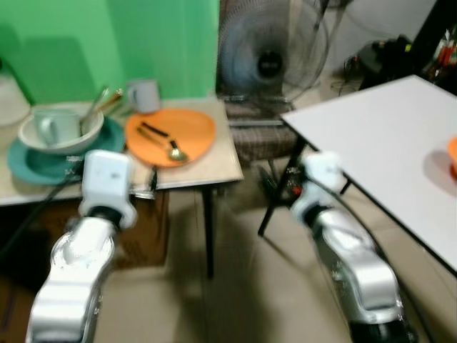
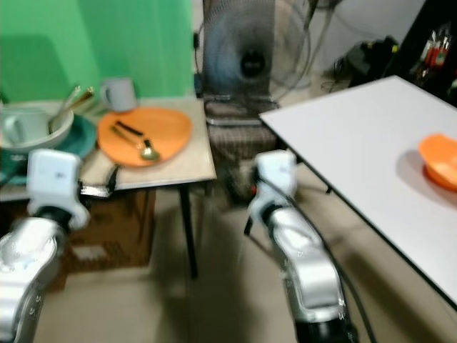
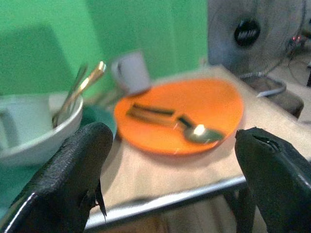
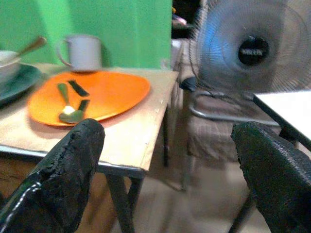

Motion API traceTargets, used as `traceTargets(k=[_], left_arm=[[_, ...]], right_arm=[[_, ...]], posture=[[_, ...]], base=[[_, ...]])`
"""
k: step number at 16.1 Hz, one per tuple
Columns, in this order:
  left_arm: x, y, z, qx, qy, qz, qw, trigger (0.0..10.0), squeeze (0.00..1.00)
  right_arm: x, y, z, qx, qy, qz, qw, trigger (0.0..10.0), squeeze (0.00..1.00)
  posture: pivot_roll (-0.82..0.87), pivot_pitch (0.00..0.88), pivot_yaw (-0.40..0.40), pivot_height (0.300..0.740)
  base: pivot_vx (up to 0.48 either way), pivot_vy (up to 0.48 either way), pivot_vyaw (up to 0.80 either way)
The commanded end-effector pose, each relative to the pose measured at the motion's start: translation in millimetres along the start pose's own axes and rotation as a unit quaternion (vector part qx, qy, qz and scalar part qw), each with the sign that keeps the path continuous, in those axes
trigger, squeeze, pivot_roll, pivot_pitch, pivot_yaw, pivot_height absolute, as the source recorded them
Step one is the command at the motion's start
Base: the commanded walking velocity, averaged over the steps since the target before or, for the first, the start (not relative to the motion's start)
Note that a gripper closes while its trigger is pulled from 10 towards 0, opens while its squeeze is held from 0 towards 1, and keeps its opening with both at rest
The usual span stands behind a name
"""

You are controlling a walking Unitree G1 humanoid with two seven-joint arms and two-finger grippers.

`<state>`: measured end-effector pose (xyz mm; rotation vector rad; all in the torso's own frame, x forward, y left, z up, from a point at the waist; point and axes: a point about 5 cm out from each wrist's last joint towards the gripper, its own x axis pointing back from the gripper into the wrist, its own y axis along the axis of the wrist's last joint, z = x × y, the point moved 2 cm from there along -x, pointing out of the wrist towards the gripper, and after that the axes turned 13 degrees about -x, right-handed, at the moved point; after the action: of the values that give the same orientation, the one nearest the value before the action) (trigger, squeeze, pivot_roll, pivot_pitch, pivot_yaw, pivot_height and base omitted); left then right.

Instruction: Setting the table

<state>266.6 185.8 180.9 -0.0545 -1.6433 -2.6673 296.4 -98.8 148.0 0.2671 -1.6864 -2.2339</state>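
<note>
The orange plate [image 1: 171,133] lies near the front right corner of the small beige desk [image 1: 203,170], with a gold spoon [image 1: 173,149] and a dark-handled utensil [image 1: 153,130] loose on it. It looks like rigid, smooth plastic or melamine: probably light and not fragile, but slick, so the shallow rim on the side facing the robot seems the best place to pinch. The cutlery would likely slide if the plate tips, so a level lift is called for.

Behind it stands a grey mug [image 1: 143,94]; beside it a white bowl [image 1: 61,131], holding a cup and utensils, sits on a teal plate [image 1: 32,163]. That crockery is likely heavier and breakable.

The left tool [image 3: 170,165] hovers just off the desk's front edge, released and spread wide, facing the orange plate. The right tool [image 4: 170,170] is likewise spread and empty, above desk height over the gap between the two desks.

The white desk [image 1: 378,136] to the right is mostly bare, with an orange bowl [image 2: 439,161] near its far side. A standing fan [image 1: 271,53] and the desks' dark legs crowd the passage between them.
</note>
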Motion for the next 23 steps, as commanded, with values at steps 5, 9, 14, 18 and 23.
traceTargets(k=[5,9,14,18,23], left_arm=[[4.1,-1,-1.4,0.013,-0.006,0.007,1.000,10.0,0.00],[4.2,0,-0.4,0.009,-0.010,0.008,1.000,10.0,0.00],[2.7,0,0.6,0.005,-0.017,0.006,1.000,10.0,0.00],[4.0,0,-1.5,-0.005,-0.047,0.002,0.999,10.0,0.00],[3.6,1,-2.2,-0.003,-0.054,0.000,0.999,10.0,0.00]], right_arm=[[-0.3,-5,-3.3,0.010,0.004,0.020,1.000,10.0,1.00],[-2.2,-7,-1.2,0.012,0.012,0.023,1.000,10.0,1.00],[-4.0,-6,-4.1,0.003,0.000,0.020,1.000,10.0,1.00],[-3.6,-6,-9.0,0.004,-0.018,0.018,1.000,10.0,0.00],[-4.1,-6,-11.2,-0.002,-0.025,0.017,1.000,10.0,0.00]], posture=[[0.05,0.000,-0.048,0.740],[0.05,0.000,-0.042,0.740],[0.05,0.000,-0.038,0.740],[0.05,0.000,-0.035,0.740],[0.05,0.000,-0.033,0.740]], base=[[0.000,0.000,0.32],[0.260,0.000,0.80],[0.266,0.000,0.32],[0.266,0.000,0.00],[0.287,0.000,0.00]])
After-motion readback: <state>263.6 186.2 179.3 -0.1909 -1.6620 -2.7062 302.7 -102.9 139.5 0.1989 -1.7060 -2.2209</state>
